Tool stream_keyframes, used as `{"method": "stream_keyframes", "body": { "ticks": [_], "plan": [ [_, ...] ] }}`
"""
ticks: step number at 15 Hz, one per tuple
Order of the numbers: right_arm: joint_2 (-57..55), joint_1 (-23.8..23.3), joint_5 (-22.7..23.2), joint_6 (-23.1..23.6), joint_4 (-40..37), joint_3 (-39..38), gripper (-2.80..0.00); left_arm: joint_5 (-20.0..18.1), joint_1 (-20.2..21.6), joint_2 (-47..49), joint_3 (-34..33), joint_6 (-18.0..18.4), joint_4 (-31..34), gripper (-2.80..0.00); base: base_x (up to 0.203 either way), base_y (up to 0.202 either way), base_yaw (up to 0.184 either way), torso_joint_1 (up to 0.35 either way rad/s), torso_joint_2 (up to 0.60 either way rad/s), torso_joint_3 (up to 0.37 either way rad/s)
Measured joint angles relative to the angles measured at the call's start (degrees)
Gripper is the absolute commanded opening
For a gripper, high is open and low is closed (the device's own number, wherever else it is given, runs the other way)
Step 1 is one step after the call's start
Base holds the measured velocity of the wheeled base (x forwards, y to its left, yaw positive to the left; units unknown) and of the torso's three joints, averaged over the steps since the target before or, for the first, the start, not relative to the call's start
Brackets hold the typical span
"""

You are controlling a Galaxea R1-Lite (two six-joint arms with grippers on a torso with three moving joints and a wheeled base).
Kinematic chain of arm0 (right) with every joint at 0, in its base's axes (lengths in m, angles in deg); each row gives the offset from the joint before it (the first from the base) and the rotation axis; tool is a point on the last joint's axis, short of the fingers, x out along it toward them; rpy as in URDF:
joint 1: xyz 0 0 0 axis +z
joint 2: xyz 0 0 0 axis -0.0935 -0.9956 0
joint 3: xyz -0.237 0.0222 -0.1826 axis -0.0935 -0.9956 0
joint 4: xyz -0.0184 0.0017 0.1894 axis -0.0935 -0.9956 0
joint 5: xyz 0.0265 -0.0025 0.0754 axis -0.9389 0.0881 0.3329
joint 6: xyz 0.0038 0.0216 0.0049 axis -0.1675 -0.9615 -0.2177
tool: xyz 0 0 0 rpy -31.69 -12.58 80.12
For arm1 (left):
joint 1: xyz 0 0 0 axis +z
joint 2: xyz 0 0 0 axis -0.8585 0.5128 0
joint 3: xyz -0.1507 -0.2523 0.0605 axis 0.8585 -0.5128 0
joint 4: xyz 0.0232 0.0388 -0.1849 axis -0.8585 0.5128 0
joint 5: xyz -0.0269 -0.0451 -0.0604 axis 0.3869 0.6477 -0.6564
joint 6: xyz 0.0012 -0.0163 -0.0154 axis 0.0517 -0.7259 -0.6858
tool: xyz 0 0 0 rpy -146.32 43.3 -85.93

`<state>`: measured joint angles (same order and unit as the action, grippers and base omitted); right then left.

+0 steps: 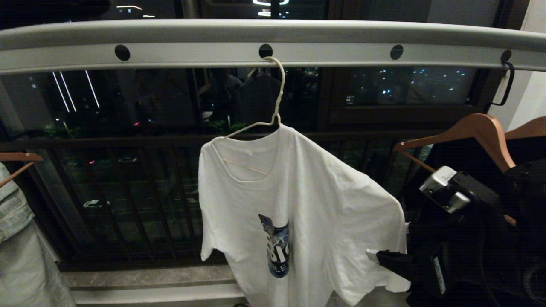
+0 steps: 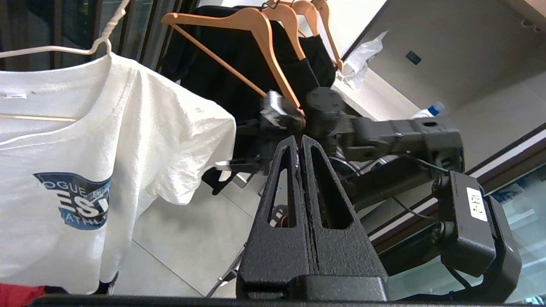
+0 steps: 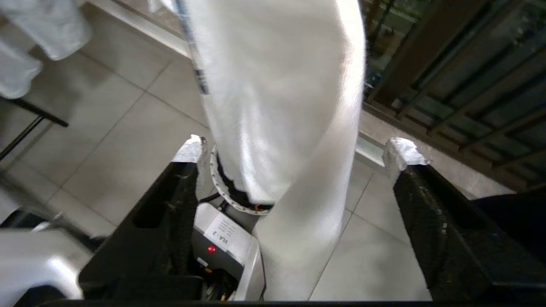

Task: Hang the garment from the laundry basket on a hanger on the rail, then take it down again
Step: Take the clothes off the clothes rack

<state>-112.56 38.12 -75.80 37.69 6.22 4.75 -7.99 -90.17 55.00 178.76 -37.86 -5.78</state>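
The shirt (image 1: 298, 200) hangs on the hanger (image 1: 273, 106), hooked in a hole of the rail (image 1: 192, 55). Hanging looks done; taking it down is left. The right claw (image 3: 294, 149) is spread around the hem. The left claw (image 2: 302, 147) is pressed together, holding nothing.

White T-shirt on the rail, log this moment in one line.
T-shirt: hanging on wire hanger | hanger: hooked in rail hole | right gripper: jaws open, astride shirt | left gripper: shut, empty

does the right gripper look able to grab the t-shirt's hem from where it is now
Probably yes. The right gripper stands open with the T-shirt hanging loose between its fingers, nothing else in the gap. The shirt sits on the white hanger, free to be pinched.
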Motion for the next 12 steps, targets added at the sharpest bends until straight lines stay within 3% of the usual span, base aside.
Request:
{"method": "stream_keyframes", "body": {
  "ticks": [12],
  "plan": [
    [-1.7,-0.8,-0.2,1.1,0.5,-2.6,-2.8,0.0,0.0,-0.1,0.0,0.0,0.0,-2.8,0.0,0.0,0.0,0.0,0.0,0.0]
  ]
}}
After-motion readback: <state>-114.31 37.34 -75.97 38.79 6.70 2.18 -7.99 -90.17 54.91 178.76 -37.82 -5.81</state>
